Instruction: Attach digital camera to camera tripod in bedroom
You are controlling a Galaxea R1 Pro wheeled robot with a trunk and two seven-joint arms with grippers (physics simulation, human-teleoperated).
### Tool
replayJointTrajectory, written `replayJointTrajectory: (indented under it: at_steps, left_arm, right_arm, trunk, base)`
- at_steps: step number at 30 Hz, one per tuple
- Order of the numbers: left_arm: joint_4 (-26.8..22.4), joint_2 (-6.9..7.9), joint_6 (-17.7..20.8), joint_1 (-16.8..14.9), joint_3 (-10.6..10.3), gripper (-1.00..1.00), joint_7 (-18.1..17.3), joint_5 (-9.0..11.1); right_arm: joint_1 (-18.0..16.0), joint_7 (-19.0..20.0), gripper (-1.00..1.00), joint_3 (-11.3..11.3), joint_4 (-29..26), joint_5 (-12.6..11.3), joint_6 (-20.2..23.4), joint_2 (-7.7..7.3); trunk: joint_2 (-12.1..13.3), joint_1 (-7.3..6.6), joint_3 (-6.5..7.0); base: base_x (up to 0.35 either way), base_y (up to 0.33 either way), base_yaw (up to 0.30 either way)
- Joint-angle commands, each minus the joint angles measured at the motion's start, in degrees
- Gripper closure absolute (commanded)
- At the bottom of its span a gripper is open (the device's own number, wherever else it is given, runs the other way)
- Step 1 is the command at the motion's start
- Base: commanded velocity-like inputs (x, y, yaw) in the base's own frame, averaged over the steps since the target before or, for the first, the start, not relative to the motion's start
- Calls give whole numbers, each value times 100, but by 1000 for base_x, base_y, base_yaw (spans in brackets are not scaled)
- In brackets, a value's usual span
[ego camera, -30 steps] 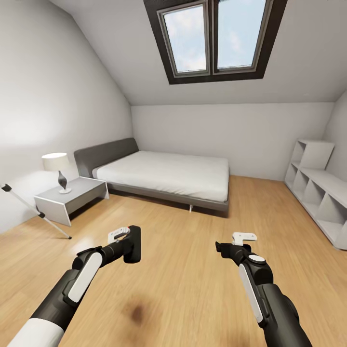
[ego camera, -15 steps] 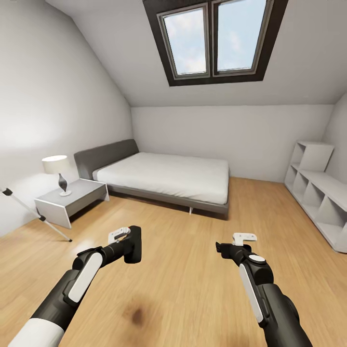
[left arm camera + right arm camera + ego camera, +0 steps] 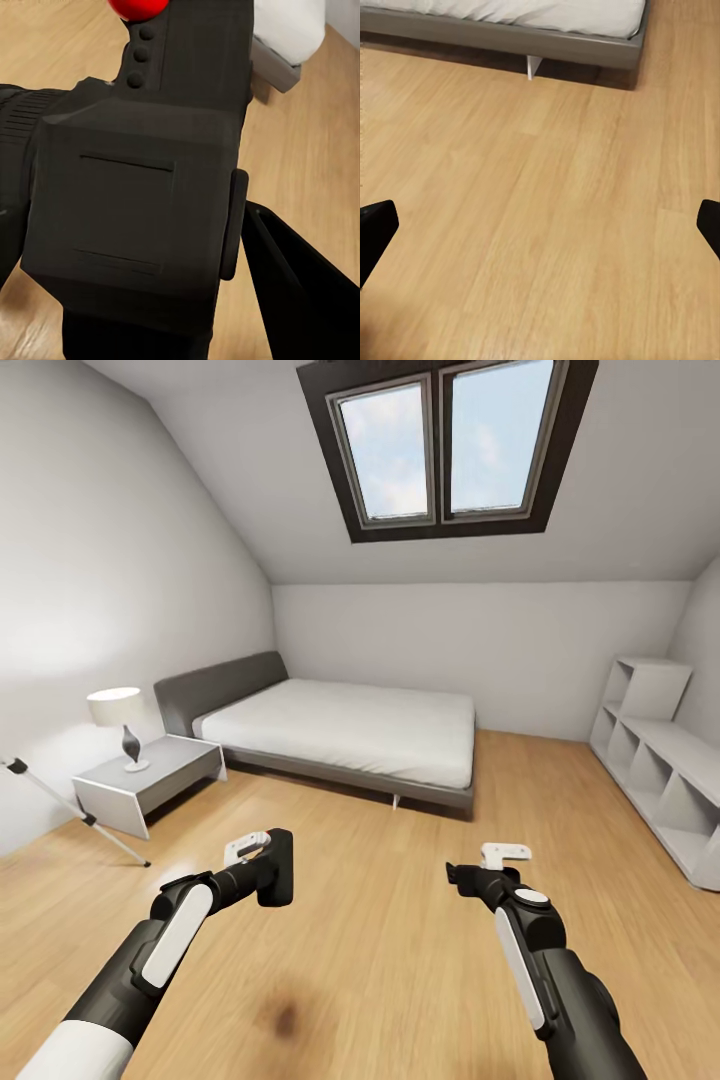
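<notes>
A: What's in the left gripper?

B: It is clamped on the digital camera. In the left wrist view the black body sits right against the lens, its red dot up at the frame's edge, and one black finger lies along its side. In the head view the camera is a dark block at the end of the left arm, held out low over the wood floor.

A: And the right gripper?

B: Spread wide and holding nothing. The right wrist view has its two fingertips far apart at the frame's edges, with bare planks between them and the bed beyond.

A: How are the arms posed?

B: Both reach forward and down, roughly parallel, elbows bent, well apart from each other.

A: Any shelves or boxes with things in them?

B: A white cubby shelf stands along the right wall; its open compartments look vacant. By the bed a white nightstand carries a lamp.

A: The camera tripod?

B: At the far left, one silver leg with black joints slants down to the floor beside the nightstand.
</notes>
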Motion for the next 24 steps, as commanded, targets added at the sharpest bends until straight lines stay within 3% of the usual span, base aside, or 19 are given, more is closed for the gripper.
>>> replayJointTrajectory:
  at_steps: [1,24]
  left_arm:
    - [-7,6,11,-4,-14,100,40,56]
    - [3,-1,11,-4,-16,100,29,62]
  right_arm:
    - [-4,-23,-100,3,-5,-12,31,3]
    - [-4,-23,-100,20,42,-13,-43,-11]
  trunk:
    - [38,-23,12]
    - [961,-528,425]
  base:
    - [0,0,0]
    - [0,0,0]
